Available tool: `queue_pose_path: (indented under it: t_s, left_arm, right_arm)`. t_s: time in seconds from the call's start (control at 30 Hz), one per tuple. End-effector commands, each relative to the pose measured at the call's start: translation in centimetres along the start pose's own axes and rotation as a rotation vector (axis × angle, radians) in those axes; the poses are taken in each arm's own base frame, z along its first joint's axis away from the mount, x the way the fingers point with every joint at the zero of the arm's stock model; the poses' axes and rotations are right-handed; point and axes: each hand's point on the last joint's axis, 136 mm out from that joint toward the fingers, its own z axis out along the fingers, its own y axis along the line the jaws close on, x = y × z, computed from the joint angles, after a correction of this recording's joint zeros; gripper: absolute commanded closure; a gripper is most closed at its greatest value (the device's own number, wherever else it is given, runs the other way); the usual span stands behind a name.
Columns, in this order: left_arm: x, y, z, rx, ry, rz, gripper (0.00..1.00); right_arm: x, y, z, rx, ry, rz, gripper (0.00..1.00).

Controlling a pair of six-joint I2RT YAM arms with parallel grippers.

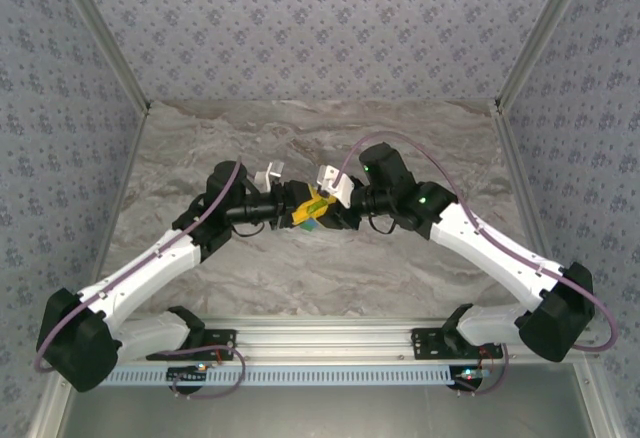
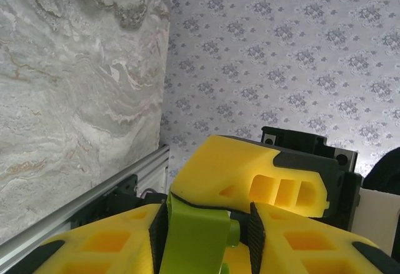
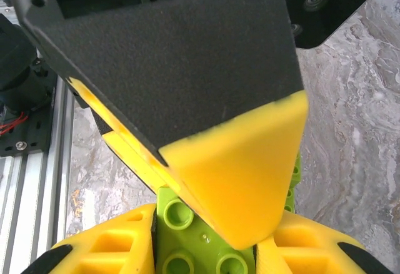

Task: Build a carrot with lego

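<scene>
The desk (image 1: 320, 278) lies below where my arms meet, at its centre: left arm (image 1: 150, 258) reaching in from eight o'clock, right arm (image 1: 490, 243) from four. My right jaws are clamped on lime lego (image 3: 200, 243), held off the desk. My left jaws are closing on a lime brick (image 2: 194, 236). If I press off-axis, the studs may skew, a piece may pop loose and drop, or the jaws may collide.

Glossy lime plastic lego (image 3: 200, 243); smooth, veined marble-look table (image 1: 330, 278).
</scene>
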Motion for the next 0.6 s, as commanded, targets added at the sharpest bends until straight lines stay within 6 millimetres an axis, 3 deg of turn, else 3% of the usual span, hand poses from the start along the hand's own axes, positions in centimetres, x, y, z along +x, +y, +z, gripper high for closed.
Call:
queue_pose_path:
  t_s: [0.0,0.3,0.43,0.47,0.57]
  left_arm:
    - [1.6,-2.2,-0.1,0.066,0.056,0.036,0.61]
    - [2.2,-1.9,0.4,0.064,0.073,0.046,0.64]
    - [2.5,-1.9,0.3,0.069,0.076,0.049,0.74]
    - [2.5,-1.9,0.2,0.07,0.075,0.049,0.75]
    - [2.6,-2.0,0.1,0.068,0.075,0.055,0.8]
  right_arm:
    - [-1.0,0.4,-0.2,-0.038,-0.031,-0.014,0.7]
    - [-1.2,-0.7,-0.2,-0.041,-0.045,-0.001,0.7]
    - [-0.7,-1.1,0.0,-0.053,-0.039,0.016,0.7]
    - [-1.7,-1.4,-0.3,-0.046,-0.058,0.003,0.7]
    - [-1.9,-1.6,-0.2,-0.05,-0.053,0.0,0.69]
